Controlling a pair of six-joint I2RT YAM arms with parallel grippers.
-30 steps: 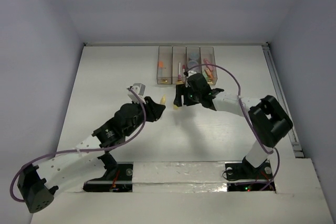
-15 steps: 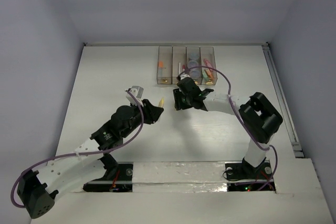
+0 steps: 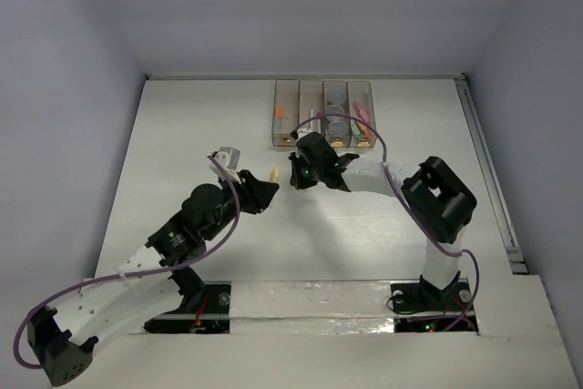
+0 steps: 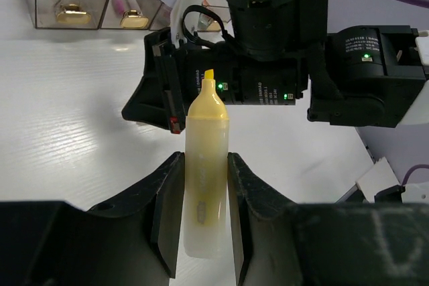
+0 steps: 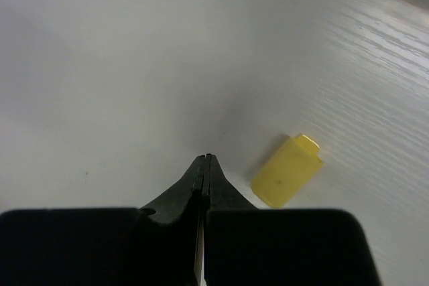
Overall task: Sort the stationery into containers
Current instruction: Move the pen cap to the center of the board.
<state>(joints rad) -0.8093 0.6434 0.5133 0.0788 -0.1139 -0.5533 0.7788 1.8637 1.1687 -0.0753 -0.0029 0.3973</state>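
Jaws left: clamped on yellow marker | jaws right: closed, empty | yellow cap just beside them

The right end effector and its wrist sit at frame centre, between the left end effector and the bins at upper centre, leaving only a narrow gap. From the left wrist, that black body fills the upper middle just past the clamped yellow marker. Bare table spreads left and lower centre. A yellow cap lies just right of the right tips, which are pressed together.
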